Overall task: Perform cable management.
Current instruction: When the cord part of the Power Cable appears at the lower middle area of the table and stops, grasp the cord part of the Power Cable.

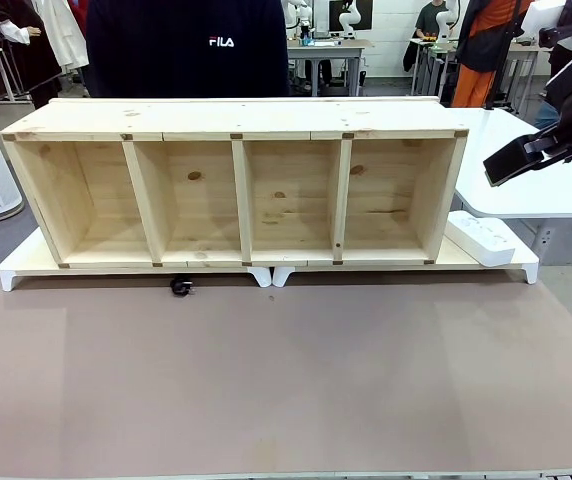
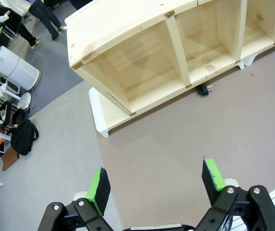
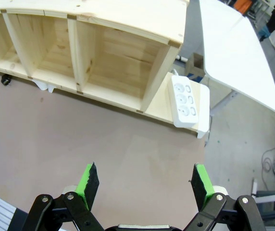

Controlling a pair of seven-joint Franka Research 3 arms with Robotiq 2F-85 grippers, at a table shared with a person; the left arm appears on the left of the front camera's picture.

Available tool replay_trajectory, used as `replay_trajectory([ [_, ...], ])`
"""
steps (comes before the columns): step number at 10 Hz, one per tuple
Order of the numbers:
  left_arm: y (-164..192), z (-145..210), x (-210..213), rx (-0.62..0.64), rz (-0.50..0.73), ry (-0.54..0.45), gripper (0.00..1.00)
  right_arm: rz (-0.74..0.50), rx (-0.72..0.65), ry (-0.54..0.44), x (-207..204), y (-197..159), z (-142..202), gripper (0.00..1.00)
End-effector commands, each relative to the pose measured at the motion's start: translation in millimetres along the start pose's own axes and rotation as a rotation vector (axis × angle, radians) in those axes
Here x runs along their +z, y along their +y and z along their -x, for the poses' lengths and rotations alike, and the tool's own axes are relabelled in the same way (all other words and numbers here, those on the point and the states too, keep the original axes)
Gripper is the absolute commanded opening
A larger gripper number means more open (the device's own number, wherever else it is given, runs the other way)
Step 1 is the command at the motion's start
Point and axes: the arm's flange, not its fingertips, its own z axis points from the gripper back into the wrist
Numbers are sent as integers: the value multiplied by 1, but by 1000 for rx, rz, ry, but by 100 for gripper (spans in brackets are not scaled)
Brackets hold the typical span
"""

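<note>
Wooden shelf (image 1: 236, 190) lies on its side, four open compartments facing the robot, resting on a low white stand (image 1: 11, 272) at the far half of the brown table (image 1: 286, 390). Cable (image 1: 180, 287): its round black plug end lies on the table just in front of the stand, below the divider between the first and second compartments from the robot's left; where the cord runs from there cannot be told. The left wrist view has the same plug near the shelf's front edge, well apart from the left gripper (image 2: 156, 180), whose green pads (image 2: 99, 185) stand wide apart over bare table, holding nothing. Right gripper (image 3: 144, 182) likewise spread wide and empty, hovering above the table toward the shelf's right end. White power strip (image 3: 184, 97) sits on the stand just beside that end of the shelf. A person in a dark top (image 1: 186, 45) stands behind the shelf at the far side.
</note>
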Motion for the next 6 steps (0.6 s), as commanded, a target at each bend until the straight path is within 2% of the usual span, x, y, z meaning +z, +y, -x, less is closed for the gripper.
replay_trajectory([
  [1, 0, 0, 1, 0, -4, -4, 100, 0, -1, -2, 0, 0, 0, 100],
  [6, 0, 0, 1, 0, -4, -4, 100, 0, -1, -2, 0, 0, 0, 100],
])
